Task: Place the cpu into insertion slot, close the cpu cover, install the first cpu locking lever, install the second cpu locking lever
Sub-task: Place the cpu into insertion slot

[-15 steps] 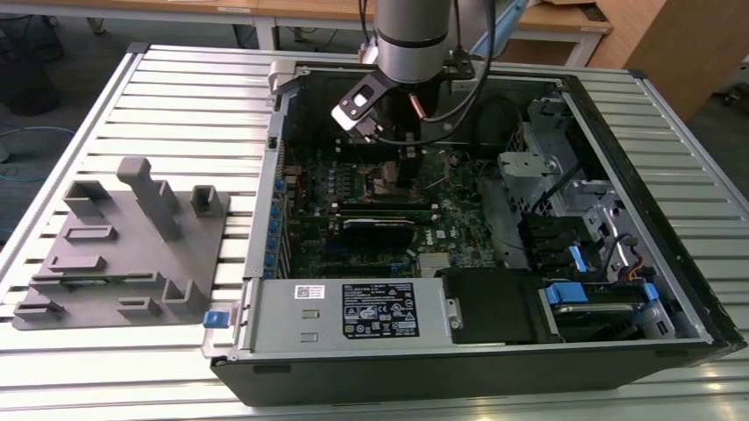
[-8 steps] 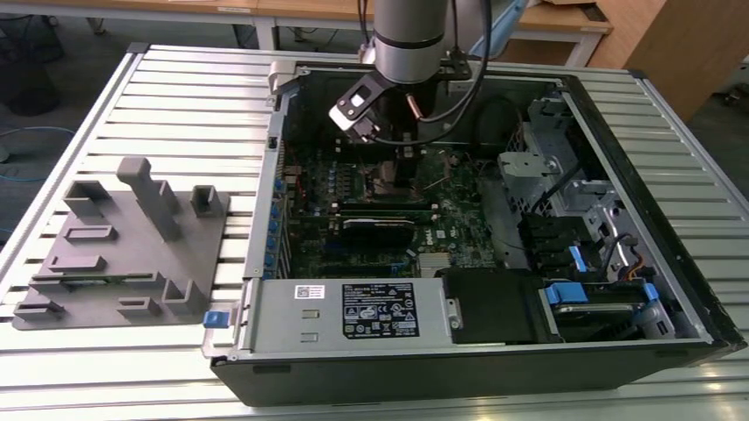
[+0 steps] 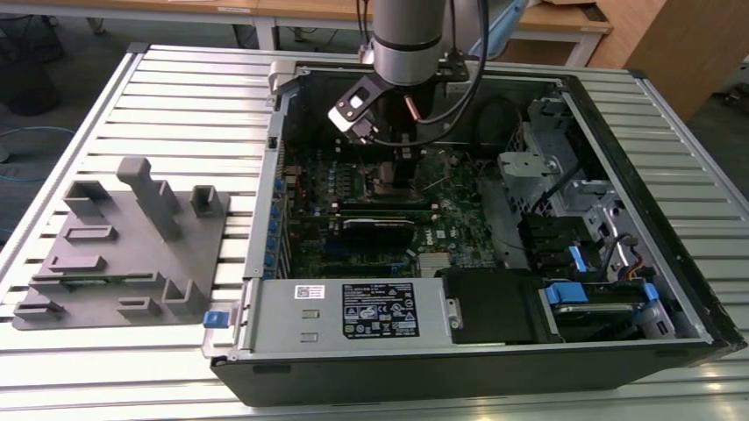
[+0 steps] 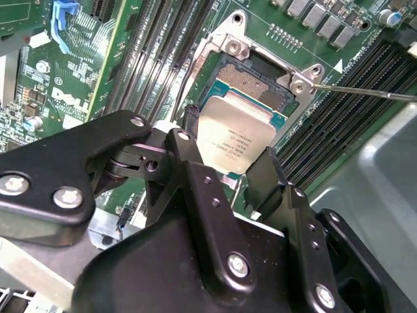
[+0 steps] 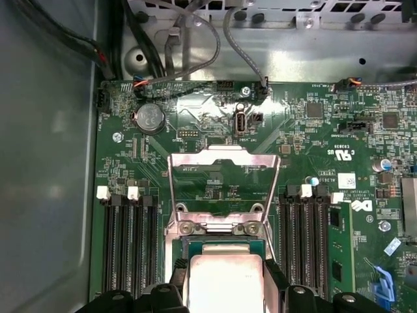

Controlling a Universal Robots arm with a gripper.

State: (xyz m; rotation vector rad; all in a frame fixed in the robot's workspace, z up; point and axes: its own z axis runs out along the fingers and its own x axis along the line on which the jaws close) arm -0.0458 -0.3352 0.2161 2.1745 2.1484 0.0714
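My gripper (image 4: 229,158) is shut on the cpu (image 4: 236,134), a flat silver square held by its edges between two black fingers (image 4: 186,145). It hangs over the insertion slot (image 4: 253,79), a dark socket with a silver rim on the green motherboard; whether the chip touches it I cannot tell. In the first wrist view the cpu (image 5: 225,283) sits in the gripper (image 5: 225,279) just before the socket (image 5: 221,242). Past it, the cpu cover (image 5: 221,159) stands swung open. A thin locking lever (image 4: 365,91) sticks out beside the socket. In the exterior view the gripper (image 3: 392,145) reaches down into the open computer case.
Long black memory slots (image 5: 127,244) flank the socket on both sides. Cables (image 5: 195,39) run along the case wall. In the exterior view a power supply (image 3: 351,311) and drive cage (image 3: 562,193) crowd the case, and a grey fixture block (image 3: 117,246) lies at the exterior view's left.
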